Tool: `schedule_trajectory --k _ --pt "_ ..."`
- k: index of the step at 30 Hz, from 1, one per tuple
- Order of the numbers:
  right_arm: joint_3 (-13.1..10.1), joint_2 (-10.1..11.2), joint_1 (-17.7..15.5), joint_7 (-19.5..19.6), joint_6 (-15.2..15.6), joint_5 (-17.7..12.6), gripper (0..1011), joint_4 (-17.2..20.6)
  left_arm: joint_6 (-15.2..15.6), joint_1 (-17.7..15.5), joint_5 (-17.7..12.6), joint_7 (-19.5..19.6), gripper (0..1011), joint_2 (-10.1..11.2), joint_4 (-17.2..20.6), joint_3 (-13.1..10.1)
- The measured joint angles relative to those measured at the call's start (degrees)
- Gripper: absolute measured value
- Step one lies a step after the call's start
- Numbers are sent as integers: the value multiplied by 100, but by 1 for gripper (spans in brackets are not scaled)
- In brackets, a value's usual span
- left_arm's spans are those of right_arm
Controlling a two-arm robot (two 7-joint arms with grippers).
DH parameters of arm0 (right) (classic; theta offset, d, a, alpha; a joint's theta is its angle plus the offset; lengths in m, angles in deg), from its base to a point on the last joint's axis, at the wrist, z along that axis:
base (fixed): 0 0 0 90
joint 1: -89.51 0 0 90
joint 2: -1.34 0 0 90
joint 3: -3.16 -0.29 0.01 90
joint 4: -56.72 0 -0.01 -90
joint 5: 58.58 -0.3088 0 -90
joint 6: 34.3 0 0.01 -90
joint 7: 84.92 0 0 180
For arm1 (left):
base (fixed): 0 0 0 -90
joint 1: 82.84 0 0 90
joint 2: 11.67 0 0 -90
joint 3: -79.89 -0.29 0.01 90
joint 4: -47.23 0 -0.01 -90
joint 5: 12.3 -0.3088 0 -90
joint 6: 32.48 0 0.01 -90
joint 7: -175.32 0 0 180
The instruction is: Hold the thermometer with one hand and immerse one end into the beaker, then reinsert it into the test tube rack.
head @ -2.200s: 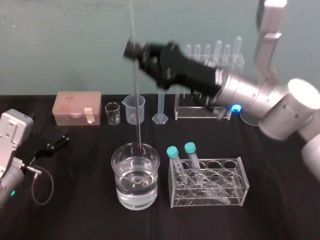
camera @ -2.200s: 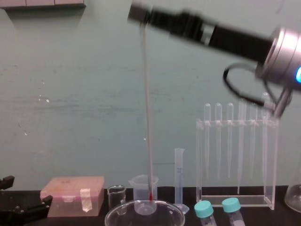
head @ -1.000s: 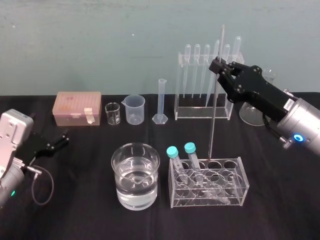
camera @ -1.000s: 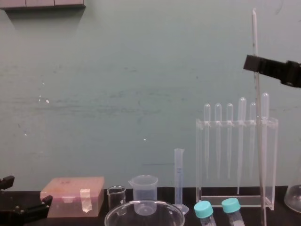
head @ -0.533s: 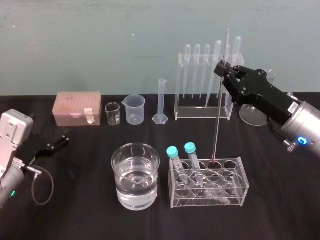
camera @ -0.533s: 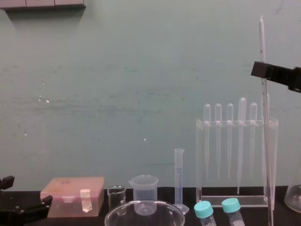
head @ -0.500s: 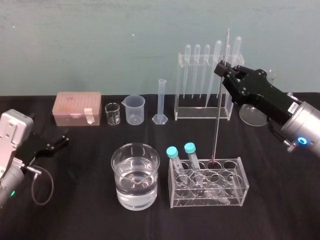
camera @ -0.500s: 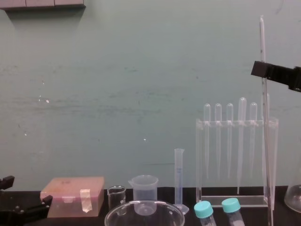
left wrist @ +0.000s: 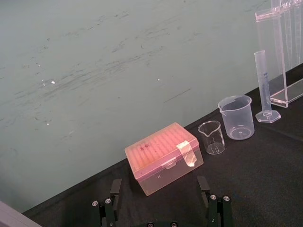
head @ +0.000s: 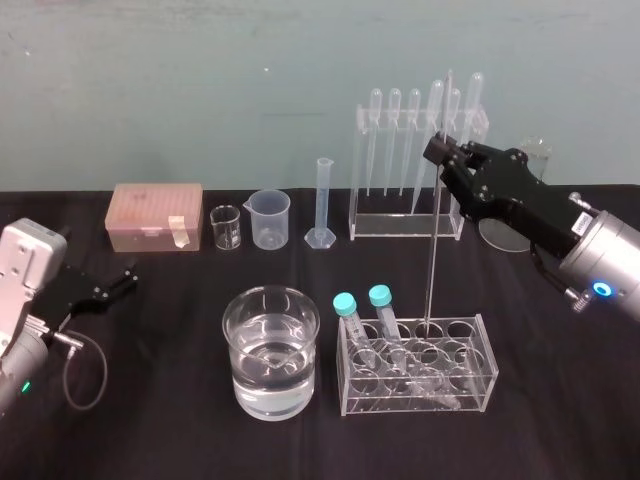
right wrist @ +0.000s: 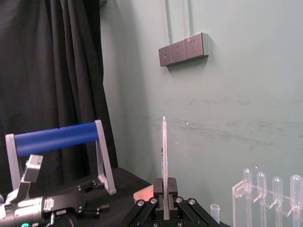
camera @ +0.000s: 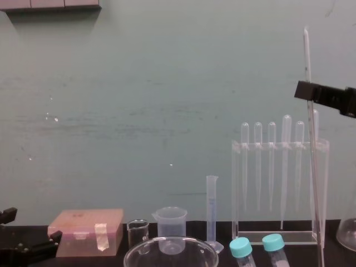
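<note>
Right hand (head: pixel 437 151) clamped on the long thin glass thermometer (head: pixel 432 250); we reckoned it should sink plumb into the low clear tube rack (head: pixel 487 372).

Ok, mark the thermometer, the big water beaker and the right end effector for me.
thermometer (head: pixel 431 250): head view, bare shaft below the grip.
beaker (head: pixel 271 398): head view, front glass wall.
right end effector (head: pixel 440 150): head view, between the fingertips shut on the thermometer.
</note>
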Motion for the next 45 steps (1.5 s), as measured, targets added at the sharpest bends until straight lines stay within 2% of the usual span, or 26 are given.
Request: schedule_trajectory --k 31,45 --pt "289 -116 -12 -297 -312 609 56 -468 0 0 0 0 1008 0 0 0" --pt "315 -134 19 -312 -304 684 56 -503 0 0 0 0 1008 0 0 0"
